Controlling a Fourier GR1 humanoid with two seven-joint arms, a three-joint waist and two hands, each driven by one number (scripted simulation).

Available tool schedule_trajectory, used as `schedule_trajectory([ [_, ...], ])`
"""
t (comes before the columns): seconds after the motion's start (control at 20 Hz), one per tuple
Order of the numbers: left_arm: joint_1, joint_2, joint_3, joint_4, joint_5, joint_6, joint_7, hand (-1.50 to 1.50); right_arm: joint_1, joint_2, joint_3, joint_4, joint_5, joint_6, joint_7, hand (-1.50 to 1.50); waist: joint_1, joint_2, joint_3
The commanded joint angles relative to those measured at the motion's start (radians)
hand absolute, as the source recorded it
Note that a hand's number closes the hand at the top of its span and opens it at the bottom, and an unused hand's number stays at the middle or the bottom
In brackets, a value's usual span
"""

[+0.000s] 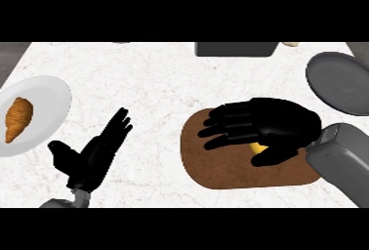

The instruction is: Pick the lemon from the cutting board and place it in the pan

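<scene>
Right hand point(277, 124) sat directly over the lemon point(257, 147) on the cutting board point(216, 171), fingers stretched out over it, not closed round it, only a yellow sliver showing; pan point(338, 83) lay beyond-right, far nearer it than the open left hand point(92, 155).

Lemon point(257, 147) on board point(223, 172), pan point(344, 80) far-R

One view only; from the robot's head, facing steeply down, close over the counter point(151, 73)
</scene>
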Motion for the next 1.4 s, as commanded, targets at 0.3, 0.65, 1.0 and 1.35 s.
schedule_trajectory([
  [0.3,0.005,-0.001,0.027,0.041,0.012,-0.014,-0.011,0.00,-0.070,-0.210,0.241,-0.221,0.584,0.042,0.309,-1.50,-0.040,-0.017,-0.001],
  [0.65,-0.004,-0.025,0.016,0.046,-0.004,-0.002,-0.006,0.00,-0.018,-0.234,0.413,-0.422,0.812,0.342,0.586,-1.50,-0.035,-0.012,0.000],
  [1.0,-0.030,-0.021,0.048,0.092,-0.015,-0.061,-0.031,0.00,0.170,-0.090,0.504,-0.465,0.980,0.492,0.798,-1.50,-0.011,-0.001,0.001],
  [1.35,-0.024,-0.072,0.050,0.094,-0.046,-0.073,-0.032,0.00,0.252,-0.071,0.474,-0.330,1.148,0.328,0.763,-1.50,-0.002,0.002,0.001],
])
